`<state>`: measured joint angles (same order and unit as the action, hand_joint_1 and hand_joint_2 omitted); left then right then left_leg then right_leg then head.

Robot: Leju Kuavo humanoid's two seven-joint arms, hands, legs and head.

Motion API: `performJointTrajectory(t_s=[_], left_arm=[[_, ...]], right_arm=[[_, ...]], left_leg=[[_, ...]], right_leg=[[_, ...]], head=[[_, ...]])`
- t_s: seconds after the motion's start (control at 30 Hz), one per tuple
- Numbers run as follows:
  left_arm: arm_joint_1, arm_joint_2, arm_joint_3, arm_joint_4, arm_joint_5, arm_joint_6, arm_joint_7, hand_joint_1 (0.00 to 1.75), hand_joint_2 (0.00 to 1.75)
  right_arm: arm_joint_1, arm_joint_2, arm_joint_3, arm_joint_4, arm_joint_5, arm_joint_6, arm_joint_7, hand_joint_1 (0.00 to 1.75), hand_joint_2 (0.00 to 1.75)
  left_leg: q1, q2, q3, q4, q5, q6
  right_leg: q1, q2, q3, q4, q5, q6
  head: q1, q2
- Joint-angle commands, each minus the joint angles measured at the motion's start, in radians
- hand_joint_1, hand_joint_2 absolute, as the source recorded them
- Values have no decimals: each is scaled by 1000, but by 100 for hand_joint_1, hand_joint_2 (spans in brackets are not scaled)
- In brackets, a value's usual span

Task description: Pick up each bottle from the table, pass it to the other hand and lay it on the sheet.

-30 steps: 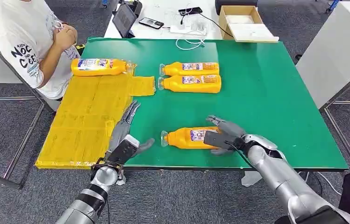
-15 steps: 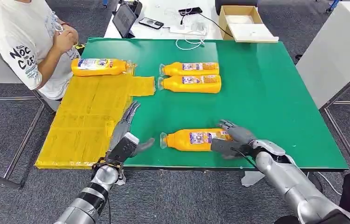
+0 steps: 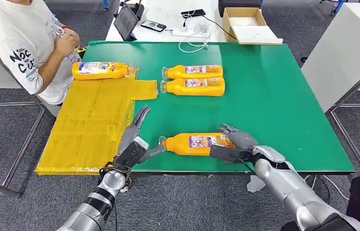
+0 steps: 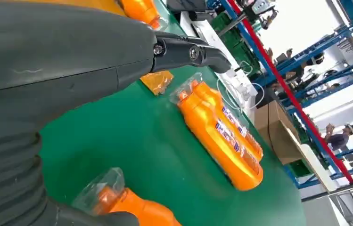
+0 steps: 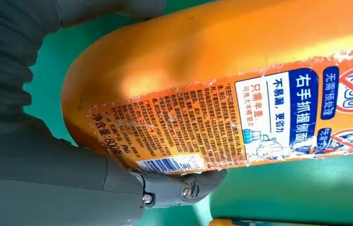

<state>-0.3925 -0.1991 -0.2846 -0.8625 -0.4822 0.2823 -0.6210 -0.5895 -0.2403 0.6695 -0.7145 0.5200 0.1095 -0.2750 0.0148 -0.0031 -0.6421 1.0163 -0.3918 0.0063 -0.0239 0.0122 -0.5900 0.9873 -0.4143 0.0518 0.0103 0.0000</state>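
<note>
An orange bottle (image 3: 192, 143) lies on its side near the front edge of the green table (image 3: 274, 106), cap pointing left. My right hand (image 3: 234, 144) grips its base end; the right wrist view shows my thumb and fingers wrapped around the labelled bottle (image 5: 221, 84). My left hand (image 3: 132, 144) is open with fingers spread, its thumb just beside the cap (image 4: 106, 190). Two more orange bottles (image 3: 193, 79) lie side by side farther back, also visible as a pair of bottles (image 4: 221, 136) in the left wrist view. Another bottle (image 3: 100, 70) lies at the far end of the yellow sheet (image 3: 89, 125).
A person in a white shirt (image 3: 24, 43) sits at the table's far left corner, by the sheet. Behind the table stand a cardboard box (image 3: 245, 21), a tablet (image 3: 127, 20), a phone and cables. A white cabinet (image 3: 351, 48) stands to the right.
My right hand has come down around the near bottle, its cap now close to my left thumb. My left hand has shifted slightly forward and right. The far bottles have not moved.
</note>
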Motion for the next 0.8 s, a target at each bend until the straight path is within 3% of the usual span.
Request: performJointTrajectory(t_s=[0.03, 0.13, 0.5, 0.77, 0.8], left_arm=[[-48, 7, -40, 83, -8, 1, 3, 0, 175], [-41, 4, -34, 76, -3, -1, 7, 0, 175], [-34, 3, -24, 67, -5, -20, 13, 0, 175], [-9, 0, -4, 42, -9, -33, 21, 0, 175], [1, -3, 10, 30, 0, -31, 25, 0, 175]], right_arm=[[42, 41, 30, 84, 2, -22, -14, 124, 175], [70, 62, -16, 48, 22, -68, -16, 175, 175], [152, 85, -143, -57, 35, -139, -64, 175, 175], [239, 129, -326, -261, 37, -219, -104, 175, 175], [269, 156, -384, -324, 21, -271, -123, 175, 175]], left_leg=[[1, -2, 3, -1, 0, 0], [2, -2, 4, -2, 0, 0], [1, -1, 3, -1, 0, 0], [1, -1, 1, -1, 0, 0], [1, -1, 1, -1, -1, 0]], right_leg=[[2, -3, 4, -2, 0, -3], [2, -3, 6, -3, 0, -3], [2, -2, 4, -1, 0, -2], [1, -2, 2, -1, -1, -2], [2, -2, 3, -1, -1, -3]], head=[[0, 0], [0, 0], [0, 0], [0, 0], [0, 0]])
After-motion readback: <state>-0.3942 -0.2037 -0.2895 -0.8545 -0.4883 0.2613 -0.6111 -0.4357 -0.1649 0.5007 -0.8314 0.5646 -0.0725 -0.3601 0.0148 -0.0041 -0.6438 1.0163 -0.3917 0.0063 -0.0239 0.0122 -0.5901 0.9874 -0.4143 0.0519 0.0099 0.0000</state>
